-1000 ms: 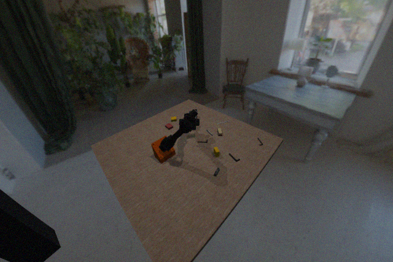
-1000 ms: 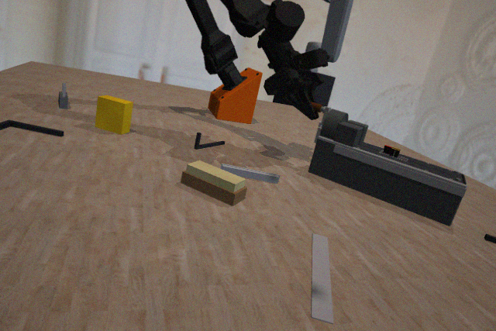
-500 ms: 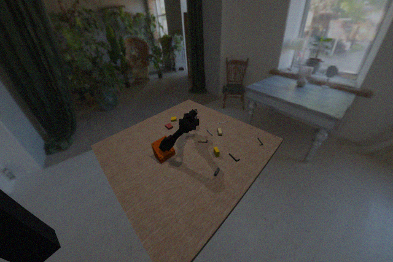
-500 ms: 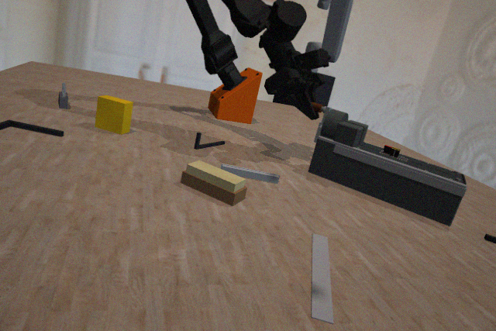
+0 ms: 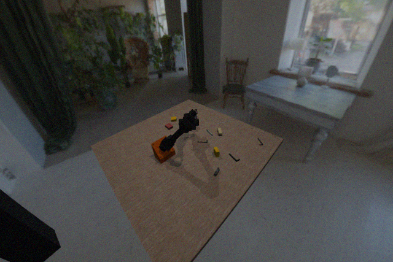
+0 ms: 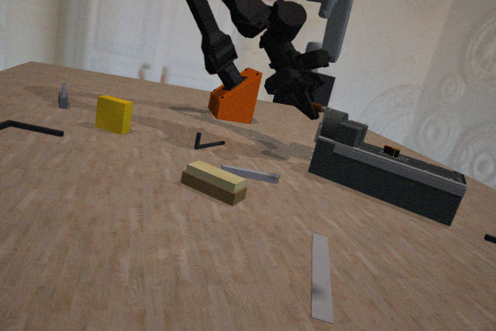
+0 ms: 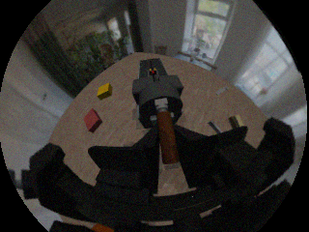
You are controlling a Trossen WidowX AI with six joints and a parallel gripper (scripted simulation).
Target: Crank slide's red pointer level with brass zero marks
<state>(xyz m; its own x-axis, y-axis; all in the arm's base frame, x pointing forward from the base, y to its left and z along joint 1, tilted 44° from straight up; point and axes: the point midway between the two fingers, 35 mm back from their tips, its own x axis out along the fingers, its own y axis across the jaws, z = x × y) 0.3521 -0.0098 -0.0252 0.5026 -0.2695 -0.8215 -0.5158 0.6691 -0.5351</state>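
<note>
The machine (image 6: 380, 183) (image 7: 156, 93) is a long dark grey box with a round housing at its near end in the wrist view. Its crank's brown handle (image 6: 318, 106) (image 7: 167, 135) sticks out toward the arm. My gripper (image 6: 315, 110) (image 7: 162, 126) is shut on the handle, one finger on each side of it. The small red pointer (image 6: 387, 148) (image 7: 154, 72) is on top of the box, with yellow brass close beside it. They are too small to tell whether pointer and marks are level. In the top view the arm hides the machine.
A yellow block (image 5: 216, 151) (image 6: 108, 115), a cream-and-brown block (image 5: 219, 132) (image 6: 214, 177), a silver bar (image 6: 252, 174) and a flat strip (image 6: 322, 279) lie on the table. A red block (image 5: 169, 126) (image 7: 93, 120) and another yellow block (image 5: 173, 118) (image 7: 104, 91) lie left of the machine in the wrist view.
</note>
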